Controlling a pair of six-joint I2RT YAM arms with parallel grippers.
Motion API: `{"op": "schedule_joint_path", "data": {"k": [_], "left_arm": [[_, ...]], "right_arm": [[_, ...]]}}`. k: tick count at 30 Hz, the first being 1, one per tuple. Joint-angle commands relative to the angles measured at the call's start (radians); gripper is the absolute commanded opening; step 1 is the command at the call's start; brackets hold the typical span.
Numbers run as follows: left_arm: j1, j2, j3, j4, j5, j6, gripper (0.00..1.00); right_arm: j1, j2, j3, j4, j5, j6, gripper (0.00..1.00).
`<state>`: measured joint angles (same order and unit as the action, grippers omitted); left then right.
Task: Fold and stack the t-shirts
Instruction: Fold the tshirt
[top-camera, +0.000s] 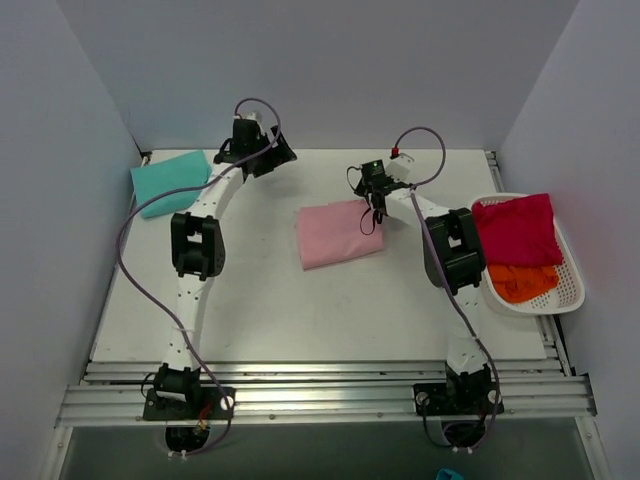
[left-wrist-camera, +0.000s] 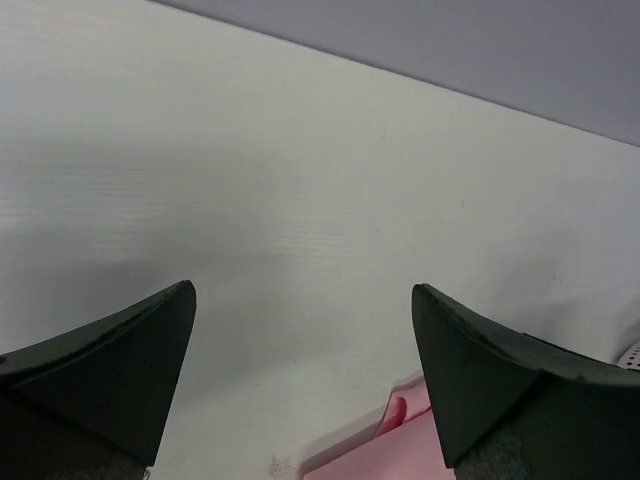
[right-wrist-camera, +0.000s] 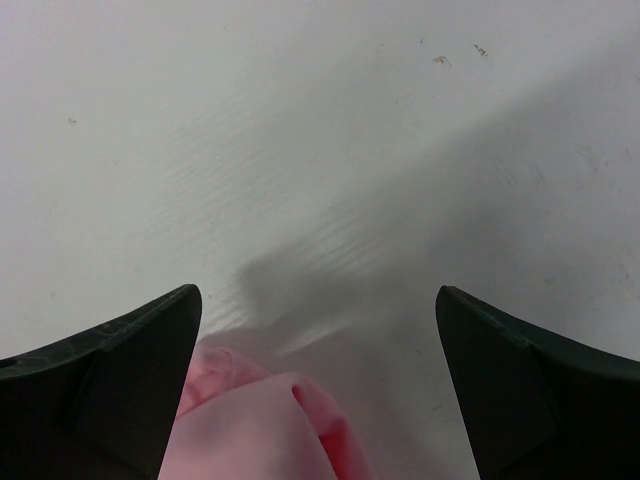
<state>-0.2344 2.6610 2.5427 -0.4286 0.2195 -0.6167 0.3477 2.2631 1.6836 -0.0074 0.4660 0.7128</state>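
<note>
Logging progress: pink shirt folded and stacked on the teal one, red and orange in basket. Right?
Not stacked: top view shows the pink shirt folded mid-table, apart from the teal shirt far left. Red shirt and orange shirt are in the basket.

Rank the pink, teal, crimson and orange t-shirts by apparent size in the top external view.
1. pink t-shirt and crimson t-shirt: look about alike, so I won't rank them against each other.
2. teal t-shirt: somewhat smaller.
3. orange t-shirt: smallest, but the crimson one partly covers it.
</note>
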Motion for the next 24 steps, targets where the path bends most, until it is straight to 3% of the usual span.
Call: {"op": "schedule_joint_path", "data": {"k": [1, 6, 7, 11, 18, 24], "left_arm": [[-0.005, -0.238, -0.134, 0.023, 0.005, -0.008, 0.98], [0.000, -0.580, -0.608, 0.196, -0.058, -0.011, 0.97], [-0.002, -0.619, -0.742, 0.215, -0.060, -0.012, 0.96], [-0.008, -0.727, -1.005, 0.296, -0.005, -0.012, 0.95], [-0.037, -0.705, -1.269, 0.548, 0.087, -0.058, 0.95], [-0.062, -0.604, -1.296, 0.639, 0.132, -0.092, 0.95]], "right_arm": [[0.025, -0.138, -0.065, 0.095, -0.012, -0.062, 1.00], [0.043, -0.275, -0.197, 0.109, 0.011, -0.065, 1.00], [0.045, -0.295, -0.226, 0.119, 0.014, -0.061, 1.00], [0.050, -0.430, -0.369, 0.149, 0.040, -0.041, 1.00], [0.048, -0.602, -0.525, 0.089, 0.088, 0.031, 1.00], [0.045, -0.743, -0.648, 0.106, 0.083, 0.070, 1.00]]}}
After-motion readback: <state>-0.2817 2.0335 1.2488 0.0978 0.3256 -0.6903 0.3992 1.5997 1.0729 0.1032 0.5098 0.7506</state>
